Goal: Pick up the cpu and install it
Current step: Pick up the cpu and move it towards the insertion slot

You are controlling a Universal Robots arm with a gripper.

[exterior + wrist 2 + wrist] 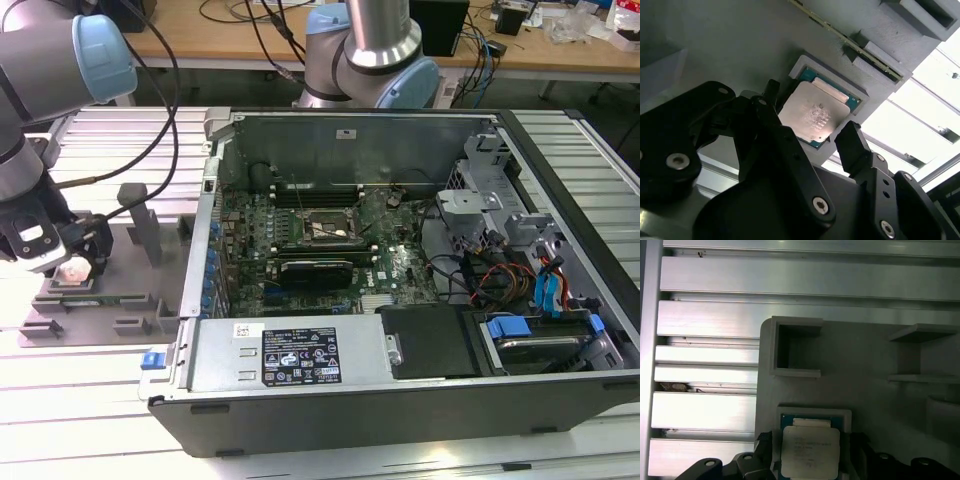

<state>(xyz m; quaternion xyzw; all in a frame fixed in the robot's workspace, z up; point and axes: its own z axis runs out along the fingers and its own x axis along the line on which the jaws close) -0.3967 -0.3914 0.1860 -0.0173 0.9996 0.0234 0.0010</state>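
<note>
The cpu is a small square chip with a silvery top. It lies flat in a shallow square pocket of the grey tray, and the first wrist view also shows the cpu. My gripper is low over it, open, with one black finger on one side and the other finger on the opposite side, neither pressing the chip. In the exterior view my gripper hangs over the tray's left end. The black-framed socket sits on the motherboard inside the open computer case.
The open computer case stands at the exterior view's right of the tray, with tall metal walls, cables and drive bays. A memory stick lies in a tray slot beside the cpu pocket. Upright tray posts stand nearby. A ribbed aluminium table lies beneath.
</note>
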